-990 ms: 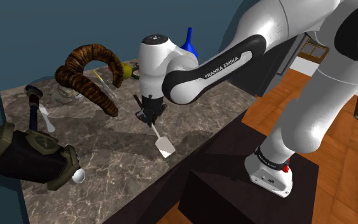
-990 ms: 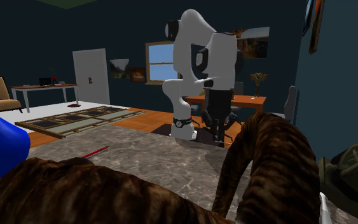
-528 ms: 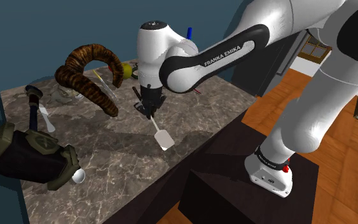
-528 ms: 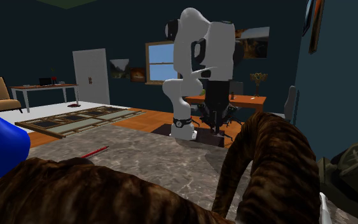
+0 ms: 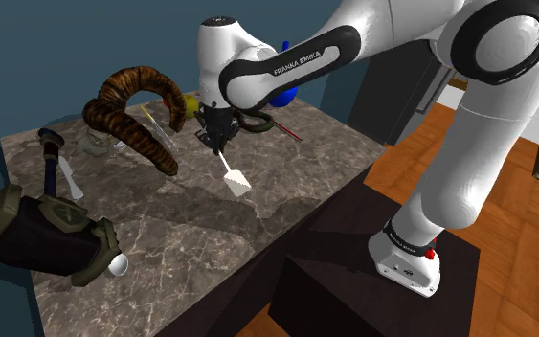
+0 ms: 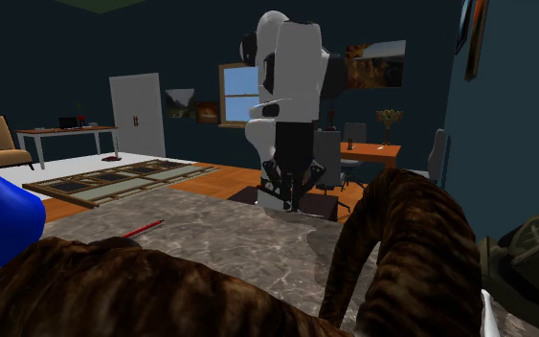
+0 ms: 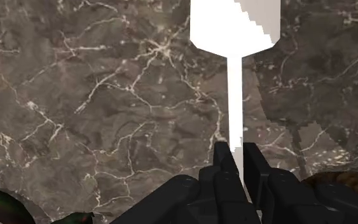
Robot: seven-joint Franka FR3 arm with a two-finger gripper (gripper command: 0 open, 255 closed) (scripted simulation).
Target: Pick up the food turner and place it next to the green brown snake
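Gripper: the black gripper [image 5: 217, 144] hangs from the white arm [image 5: 286, 67] over the middle of the bench [image 5: 181, 249] and points down. In the second exterior view it [image 6: 291, 196] hangs over the far part of the marble top.
Fingers: the fingers [image 7: 224, 164] are closed on the thin white handle of the turner, one on each side, clasping it near its end.
Turner: the white turner [image 5: 235, 181] is held in the gripper, handle up and flat blade lowest, slanting toward the shoulder view's lower right. In the wrist view its blade [image 7: 234, 25] reaches away from the fingers over the marble. A shadow set off to one side of the blade suggests it is raised off the surface.
Snake: the green brown snake [image 5: 128, 101] lies coiled on the bench just behind and to the shoulder view's right of the gripper, near the turner but apart from it. In the second exterior view a brown striped horn lies nearest the camera.
Bench: dark brown marble with pale veins.
Far side of the bench: a blue vessel [image 5: 287, 95] stands just behind the arm's wrist, and a thin red stick [image 5: 291, 134] lies beside it. A small yellow-green thing [image 5: 192, 103] lies by the horn's far end.
Left side of the bench: a dark-handled tool [image 5: 51, 158] lies there, with a bulky olive and black object [image 5: 42, 228] at the near left corner.
Stand: a dark box [image 5: 353, 287] at the shoulder view's lower right, on a wooden floor [image 5: 521, 239].
Room: a white door [image 6: 138, 115] and a window [image 6: 238, 91] show behind the arm.
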